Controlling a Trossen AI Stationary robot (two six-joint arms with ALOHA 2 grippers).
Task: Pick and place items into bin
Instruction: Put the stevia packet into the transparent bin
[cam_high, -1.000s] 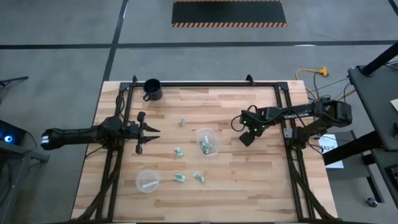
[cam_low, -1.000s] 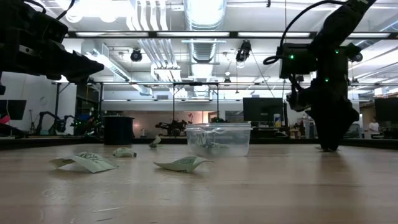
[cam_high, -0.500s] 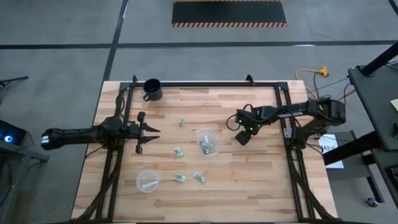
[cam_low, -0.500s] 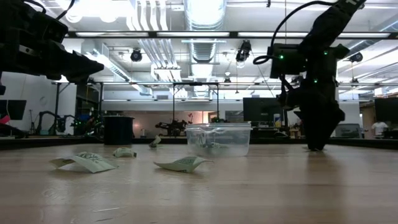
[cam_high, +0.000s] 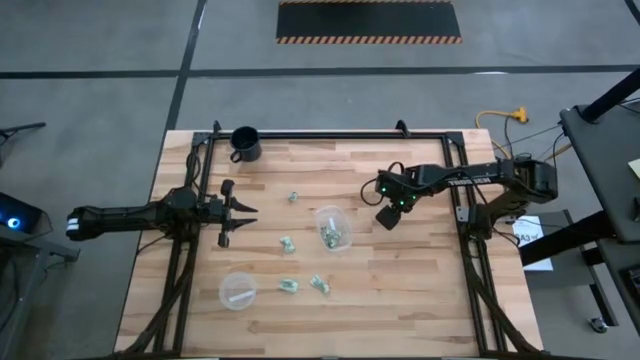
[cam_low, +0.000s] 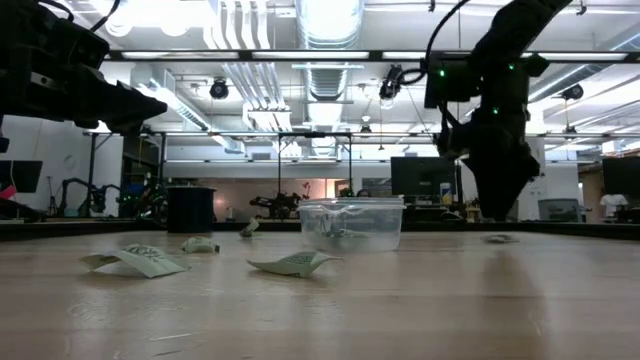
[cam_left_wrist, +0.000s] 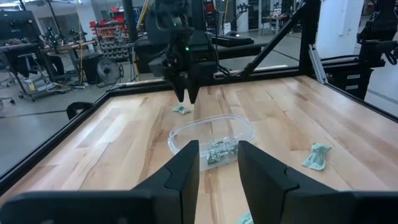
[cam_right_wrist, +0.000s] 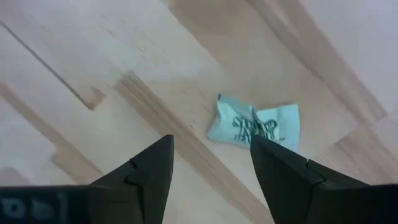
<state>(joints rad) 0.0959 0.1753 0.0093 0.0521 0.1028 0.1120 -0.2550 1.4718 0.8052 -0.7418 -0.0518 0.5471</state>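
The bin, a clear cup, stands mid-table with several pale-green items inside. Loose items lie on the wood to its left and near side. My right gripper hangs open to the bin's right, pointing down, clear of the table. One wrapped item lies flat on the wood beneath it, touching neither finger. My left gripper waits open and level at the table's left, facing the bin.
A black mug stands at the far left corner. A flatter clear dish sits near the front left. A black frame rail runs along the table's far edge. Bare wood lies right of and in front of the right gripper.
My right gripper has risen from the tabletop and shifted toward the table's left, closer to the bin. The wrapped item under it stays lying on the wood and now shows below the raised fingers.
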